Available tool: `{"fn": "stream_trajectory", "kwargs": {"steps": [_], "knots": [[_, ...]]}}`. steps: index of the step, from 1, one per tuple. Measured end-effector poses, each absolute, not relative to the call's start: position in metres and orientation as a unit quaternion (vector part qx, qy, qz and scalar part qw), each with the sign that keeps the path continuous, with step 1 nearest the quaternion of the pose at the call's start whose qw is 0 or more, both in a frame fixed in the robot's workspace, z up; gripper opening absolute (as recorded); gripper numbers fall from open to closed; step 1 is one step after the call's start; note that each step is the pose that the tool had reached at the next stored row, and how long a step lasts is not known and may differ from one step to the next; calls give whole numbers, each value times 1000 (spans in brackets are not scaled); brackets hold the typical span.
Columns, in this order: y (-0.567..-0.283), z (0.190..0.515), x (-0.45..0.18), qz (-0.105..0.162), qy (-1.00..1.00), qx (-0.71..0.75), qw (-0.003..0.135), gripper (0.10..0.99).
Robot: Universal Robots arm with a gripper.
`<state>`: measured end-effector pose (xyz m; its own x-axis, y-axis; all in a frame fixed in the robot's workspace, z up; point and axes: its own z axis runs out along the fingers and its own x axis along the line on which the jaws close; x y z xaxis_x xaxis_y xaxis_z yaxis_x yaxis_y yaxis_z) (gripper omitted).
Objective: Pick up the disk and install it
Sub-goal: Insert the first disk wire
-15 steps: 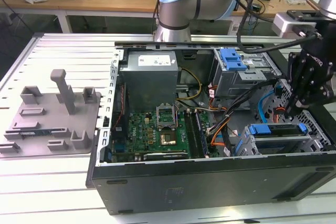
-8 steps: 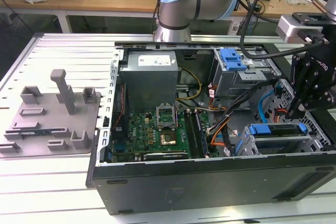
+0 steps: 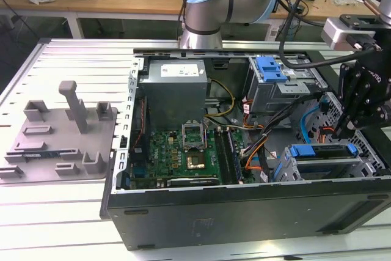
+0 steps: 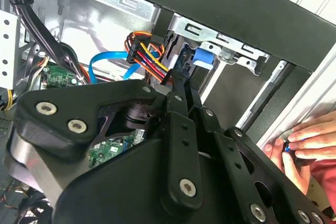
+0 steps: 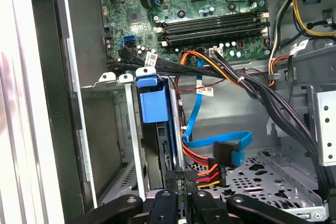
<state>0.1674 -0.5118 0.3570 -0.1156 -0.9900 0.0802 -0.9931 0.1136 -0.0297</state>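
The disk (image 3: 322, 150) lies in the drive cage (image 3: 372, 163) at the case's (image 3: 244, 212) 4 o'clock corner in the exterior view. Its long axis runs from 9 to 3 o'clock, level with the cage's top edge. Its blue carrier frame lines that edge, and its blue tab end faces 9 o'clock, toward the motherboard (image 3: 183, 151). In the first wrist view the disk (image 5: 154, 103) stands on edge in its slot between 2 silver rails, tab end away from the camera.

The gripper (image 3: 337, 132) hangs from 2 o'clock over the disk's 3 o'clock end. In both wrist views its fingers (image 5: 170, 179) are drawn narrow, tips together, with nothing seen held between them. The gripper (image 4: 181, 80) points almost straight down. Whether the tips touch the disk cannot be told.

A flat blue data cable (image 5: 215, 142) and an orange, red and yellow power lead (image 5: 202, 171) lie just beside the gripper (image 5: 178, 174). At 1 o'clock from the motherboard, an upper cage carries 1 more blue carrier (image 3: 270, 68). A person's hands hold a small object, away from the case.
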Motion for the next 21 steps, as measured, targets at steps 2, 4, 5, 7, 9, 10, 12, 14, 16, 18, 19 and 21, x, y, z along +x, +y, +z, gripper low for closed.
{"fn": "stream_trajectory", "kwargs": {"steps": [2, 4, 5, 7, 9, 10, 12, 14, 16, 18, 19, 21], "knots": [[-512, 357, 167, 38, -746, 665, 20, 165], [-512, 357, 166, 38, -746, 665, 20, 165], [-512, 357, 165, 38, -746, 665, 20, 165], [-513, 357, 164, 38, -744, 667, 20, 165], [-514, 357, 164, 38, -739, 672, 20, 165], [-514, 357, 164, 38, -736, 675, 20, 165], [-515, 357, 164, 38, -730, 683, 19, 165], [-515, 357, 164, 38, -724, 689, 19, 165], [-515, 357, 164, 38, -723, 689, 19, 165], [-515, 357, 164, 38, -723, 689, 19, 165], [-515, 357, 164, 38, -723, 689, 19, 165], [-515, 357, 164, 38, -723, 689, 19, 165]]}}
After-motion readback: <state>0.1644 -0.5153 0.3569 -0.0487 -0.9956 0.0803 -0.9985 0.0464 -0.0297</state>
